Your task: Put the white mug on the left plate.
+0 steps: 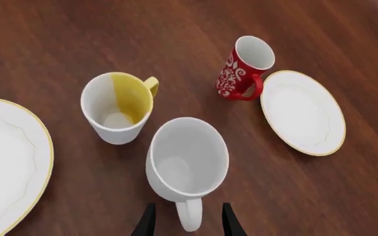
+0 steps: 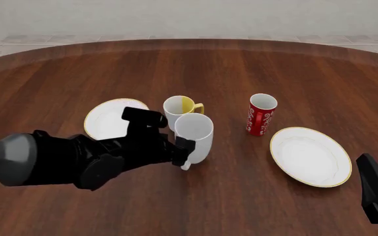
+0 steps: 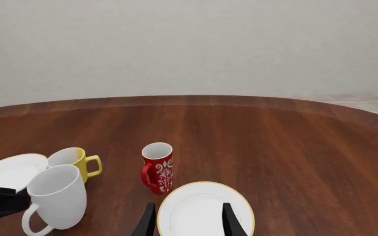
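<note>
The white mug (image 1: 187, 162) stands near the table's middle, just in front of a shorter white mug with a yellow inside (image 1: 118, 105). My left gripper (image 1: 189, 223) is open. Its two dark fingers sit on either side of the mug's loop handle (image 1: 189, 216) with a gap on each side. The front view shows the white mug (image 2: 194, 135) with the left gripper (image 2: 183, 150) at its near side. The left plate (image 2: 107, 120), white with a gold rim, lies to the mug's left, partly hidden by my arm. My right gripper (image 3: 189, 223) is open and holds nothing, hovering at the near right.
A red patterned mug (image 2: 261, 115) stands to the right of centre. Beside it, nearer to me, lies a second gold-rimmed white plate (image 2: 309, 156). The right arm (image 2: 373, 182) sits at the near right corner. The dark wooden table (image 2: 241, 64) ends in a curved far edge.
</note>
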